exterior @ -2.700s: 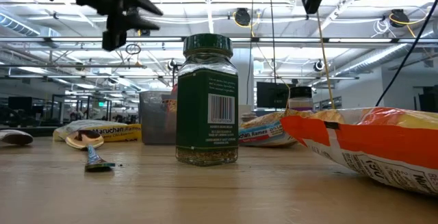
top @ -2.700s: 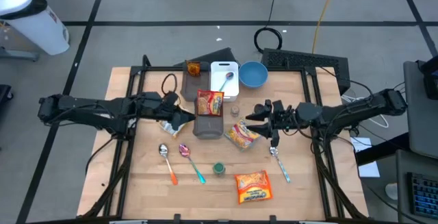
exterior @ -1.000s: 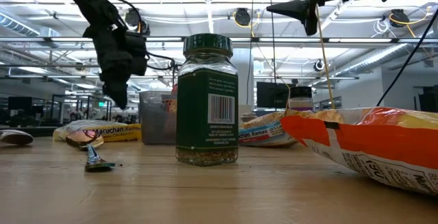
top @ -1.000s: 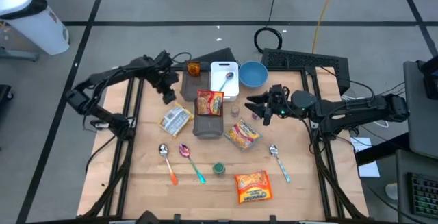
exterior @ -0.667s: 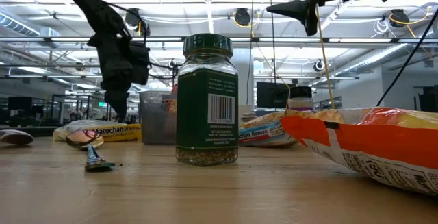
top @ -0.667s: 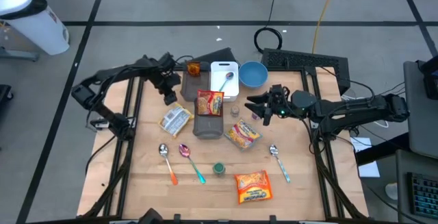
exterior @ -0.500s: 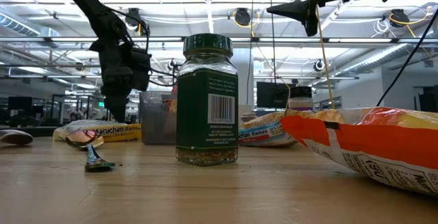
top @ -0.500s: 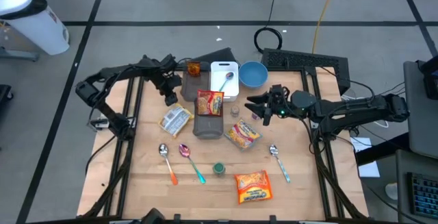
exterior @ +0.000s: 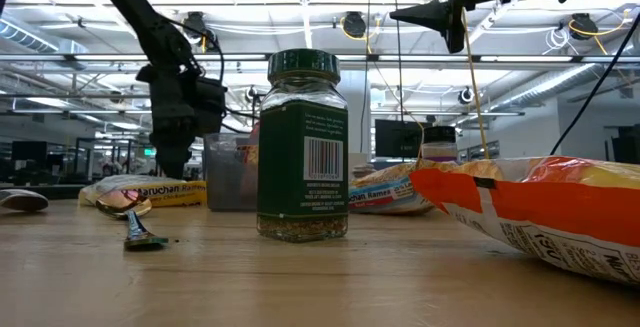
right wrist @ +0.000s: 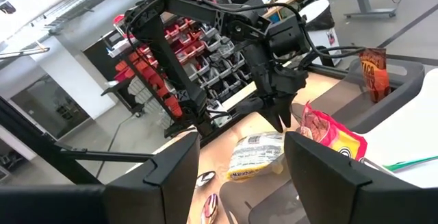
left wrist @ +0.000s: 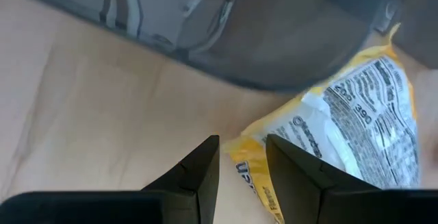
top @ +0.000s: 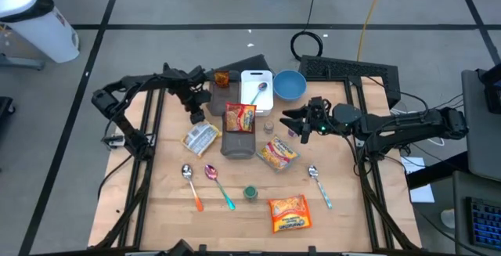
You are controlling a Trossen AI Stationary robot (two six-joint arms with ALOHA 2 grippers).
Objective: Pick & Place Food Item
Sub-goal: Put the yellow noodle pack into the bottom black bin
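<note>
Yellow-white ramen packet [top: 200,138] lies flat on the wooden desk [top: 156,201] left of the grey bin [top: 239,142]; left gripper [top: 196,116] hovers just above it, jaws parted, empty. Right gripper [top: 286,123] raised, jaws apart, empty.

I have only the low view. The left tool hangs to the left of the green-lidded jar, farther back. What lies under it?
Observer: From above, the left tool points down beside a corner of a white-and-yellow noodle packet.
Operator: Is it holding something?
Observer: No. Its wrist view shows the fingers apart, with only the packet's corner below the gap.
Operator: And the right tool?
Observer: Open and empty, pointing across the table toward the left arm.
</note>
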